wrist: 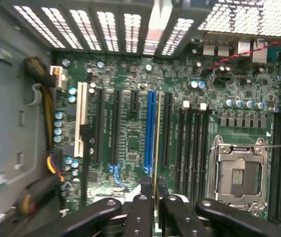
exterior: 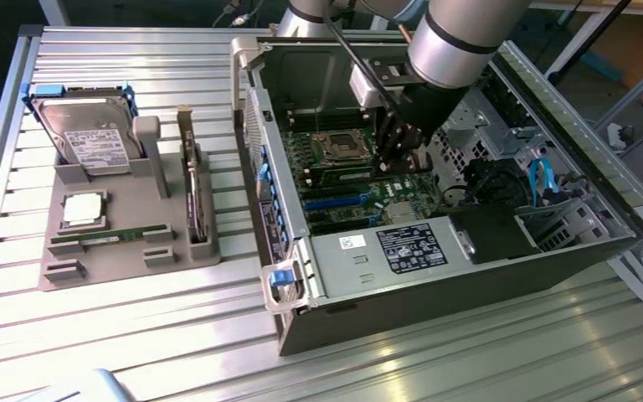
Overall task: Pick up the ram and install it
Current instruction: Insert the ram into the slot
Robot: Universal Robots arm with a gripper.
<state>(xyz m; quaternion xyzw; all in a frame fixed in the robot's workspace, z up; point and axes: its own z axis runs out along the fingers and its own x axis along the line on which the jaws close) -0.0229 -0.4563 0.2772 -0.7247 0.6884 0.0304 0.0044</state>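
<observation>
Currently the gripper (wrist: 154, 184) holds the ram (wrist: 156, 148) over the motherboard (wrist: 125, 128).

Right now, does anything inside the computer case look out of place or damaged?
Nothing looks damaged or spilled. The gripper holds the ram edge-on, seemingly lined up beside the blue slot rather than the black memory slots.

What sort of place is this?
Likely a robotics lab bench for computer assembly: a robot arm reaches into an open PC case, beside a grey holder with a hard drive.

Thin ram (wrist: 156, 143) edge-on, upright, beside mobo's blue slot (wrist: 149, 128).
</observation>
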